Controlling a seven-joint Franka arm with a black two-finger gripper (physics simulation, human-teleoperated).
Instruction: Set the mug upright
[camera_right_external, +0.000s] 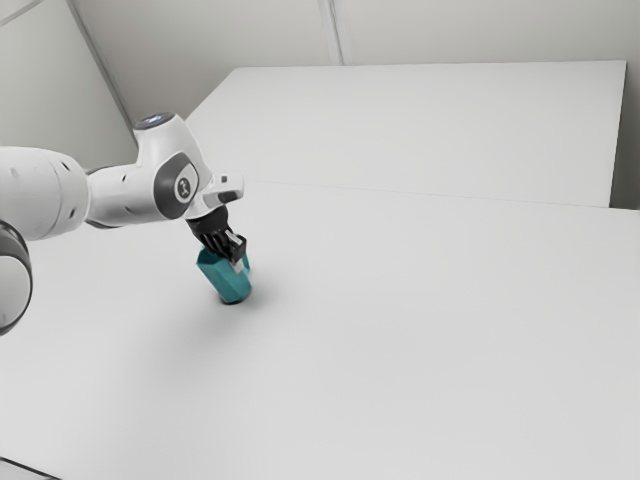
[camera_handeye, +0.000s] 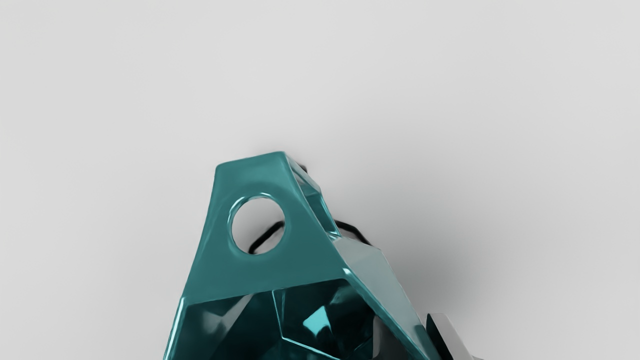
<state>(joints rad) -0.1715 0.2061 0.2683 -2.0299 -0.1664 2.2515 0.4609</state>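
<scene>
Well, hand (camera_right_external: 237, 264) grips teal mug (camera_right_external: 231, 285); arm badge (camera_right_external: 184, 187) illegibly small.

bright diffuse light, soft grey shadow (camera_handeye: 435, 265)

Near the frame's centre, the teal mug's (camera_handeye: 230, 285) holed handle (camera_handeye: 302, 215) shows; two fingers (camera_handeye: 450, 336) pinch its wall.

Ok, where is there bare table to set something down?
The table is bare from the mug to the exterior view's right, and from the mug toward that camera. Crowded: the mug's rim, where the end effector is, and beneath the arm.
</scene>
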